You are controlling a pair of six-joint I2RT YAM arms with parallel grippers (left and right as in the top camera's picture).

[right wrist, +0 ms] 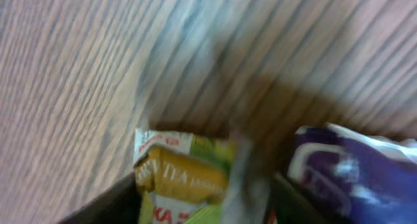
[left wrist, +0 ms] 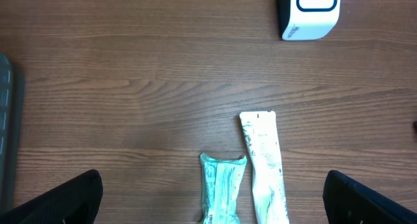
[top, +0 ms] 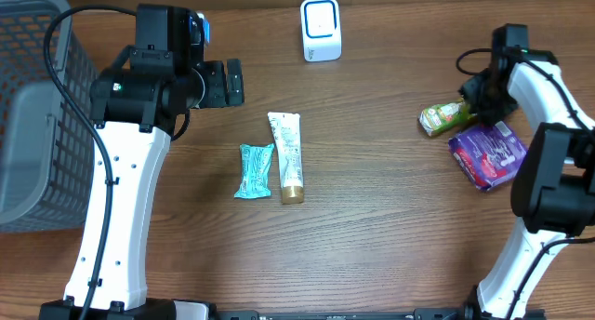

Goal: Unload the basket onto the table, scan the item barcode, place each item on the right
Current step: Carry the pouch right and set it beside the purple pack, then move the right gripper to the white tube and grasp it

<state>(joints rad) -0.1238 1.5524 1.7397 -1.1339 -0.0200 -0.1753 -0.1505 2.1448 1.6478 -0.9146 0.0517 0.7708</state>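
A green and yellow tea packet (top: 444,117) lies on the table at the right, close to a purple packet (top: 488,153). My right gripper (top: 477,93) is right above the tea packet's far end. The blurred right wrist view shows the tea packet (right wrist: 182,175) between the two dark fingers (right wrist: 107,201), which stand apart. The white barcode scanner (top: 321,29) stands at the back centre. My left gripper (top: 228,82) hovers left of the scanner, wide open and holding nothing.
A teal wrapper (top: 254,169) and a white tube (top: 288,157) lie side by side mid-table, below the left gripper (left wrist: 215,195). A grey mesh basket (top: 37,106) fills the left edge. The scanner (left wrist: 311,12) shows at the top right of the left wrist view.
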